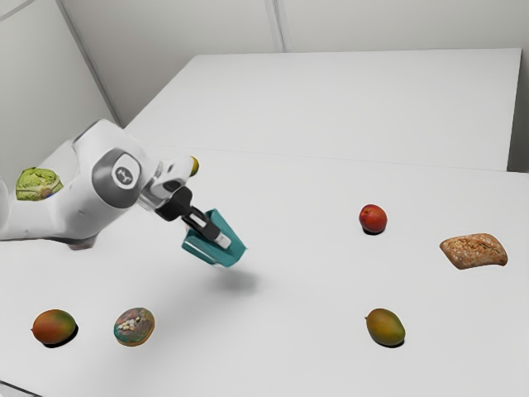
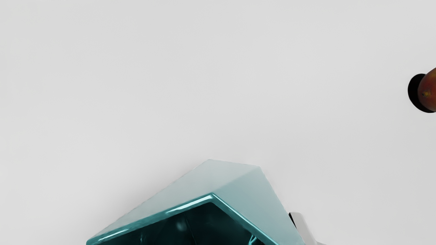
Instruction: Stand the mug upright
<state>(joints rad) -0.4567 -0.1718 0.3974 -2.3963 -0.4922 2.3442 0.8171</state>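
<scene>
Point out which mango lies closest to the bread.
The yellow-green mango, nearer the camera than the red fruit, lies closest to the bread; the redder mango is over at the exterior view's left.

Reaching in from the exterior view's left with arm bent, gripping.
Sloping down toward the exterior view's right, from white, logo-marked joint through wrist to black gripper. Tilted well off vertical, clamped with fingers slanting down. Showing one pale fingertip in wrist view too.
</scene>
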